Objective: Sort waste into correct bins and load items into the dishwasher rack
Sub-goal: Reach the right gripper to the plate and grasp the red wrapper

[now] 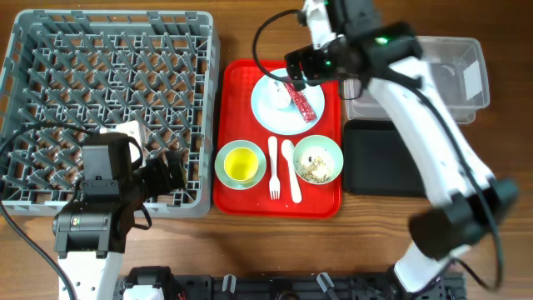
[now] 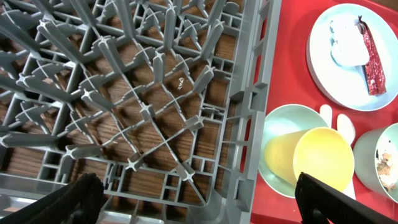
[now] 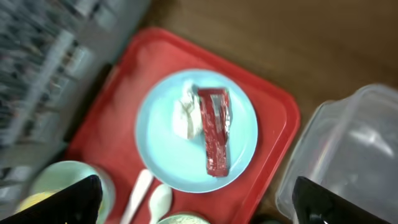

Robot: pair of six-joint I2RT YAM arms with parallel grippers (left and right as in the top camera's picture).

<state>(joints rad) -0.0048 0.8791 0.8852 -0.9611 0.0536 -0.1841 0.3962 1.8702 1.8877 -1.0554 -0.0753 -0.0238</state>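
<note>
The grey dishwasher rack (image 1: 108, 108) fills the left of the table. On a pale blue plate (image 1: 287, 117) lie a red wrapper (image 3: 214, 130) and a white tissue ball (image 3: 185, 115). My right gripper (image 3: 199, 205) hangs open above that plate, holding nothing. A yellow cup (image 2: 311, 158) lies in a pale green bowl (image 1: 241, 162). A second green bowl (image 1: 318, 160) holds food crumbs. Between the bowls lie a white fork (image 1: 273, 167) and spoon (image 1: 291, 171). My left gripper (image 2: 199, 205) is open and empty over the rack's front right corner.
Plate, bowls and cutlery all rest on a flat red serving tray (image 1: 236, 196). Right of it stand the clear tub (image 1: 450, 75) at the back and the black tray (image 1: 383, 158) in front. My right arm reaches across both bins.
</note>
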